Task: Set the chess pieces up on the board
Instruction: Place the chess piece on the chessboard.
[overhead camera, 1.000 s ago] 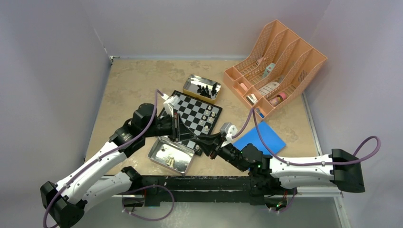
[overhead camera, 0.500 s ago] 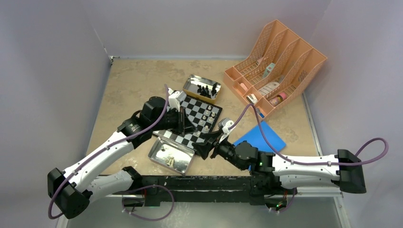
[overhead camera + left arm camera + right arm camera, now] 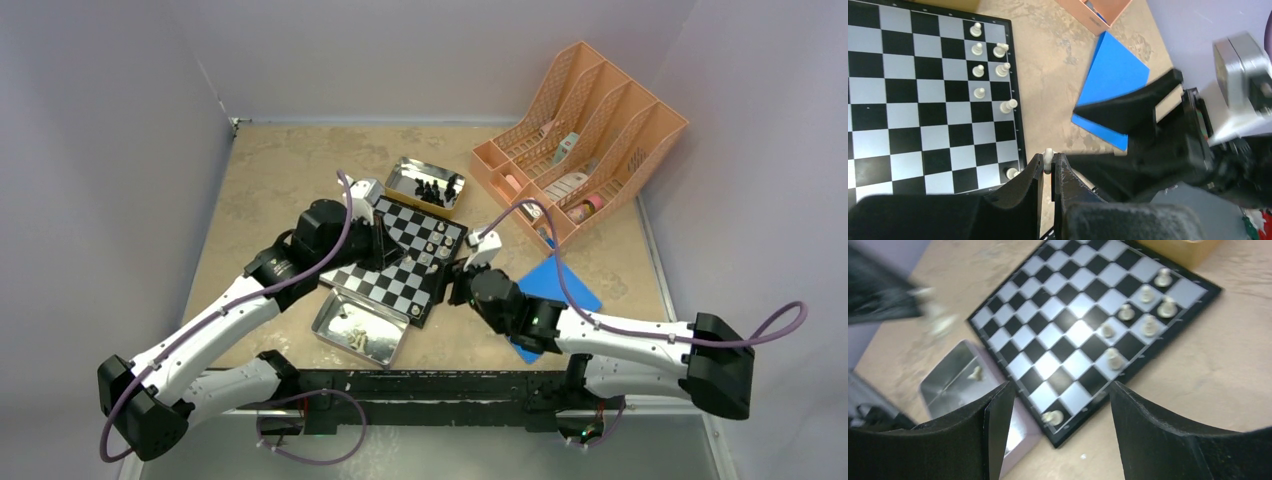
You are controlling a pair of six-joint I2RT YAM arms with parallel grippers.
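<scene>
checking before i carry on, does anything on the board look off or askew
The board lies turned diagonally to the edges of the table. One white piece stands alone at its near corner, apart from the other white pieces clustered along one side.

Tan table, checkered board, near tin, far tin, blue square, orange rack

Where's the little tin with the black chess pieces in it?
In the top view, the tin sits just beyond the board's far edge, left of the orange file rack.
</scene>
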